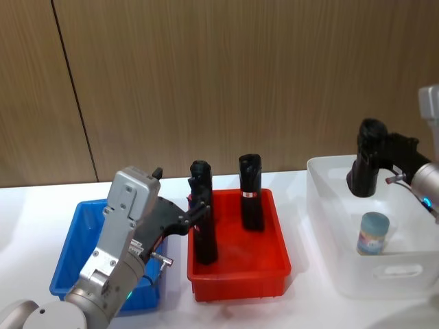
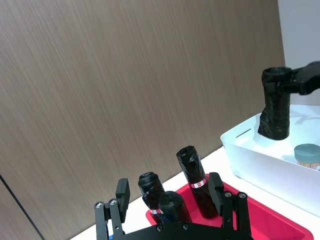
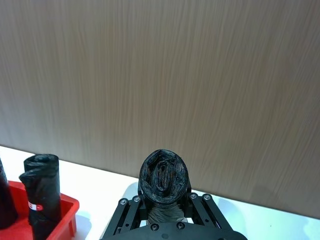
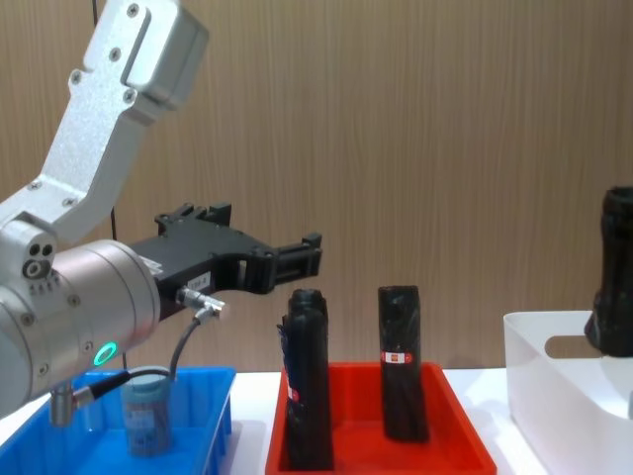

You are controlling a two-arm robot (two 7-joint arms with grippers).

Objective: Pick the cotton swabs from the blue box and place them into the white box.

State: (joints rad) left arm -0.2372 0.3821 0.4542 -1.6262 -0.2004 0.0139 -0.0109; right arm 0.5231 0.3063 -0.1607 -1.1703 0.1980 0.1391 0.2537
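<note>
Op: My L gripper (image 4: 297,259) hangs level over blue box (image 1: 65,264), fingers apart, empty. One cotton swab jar (image 4: 146,416) inside.

Log: R gripper (image 1: 384,168) clamps black roll (image 1: 367,161) above white box (image 1: 329,226); second jar (image 1: 373,233) inside.

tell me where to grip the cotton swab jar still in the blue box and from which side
Grip the cotton swab jar around its round body just under the lid, coming straight down from above. It stands upright in the blue box, whose walls would probably block a sideways approach. The left gripper, open and raised over the blue box, looks best placed for it.
</note>
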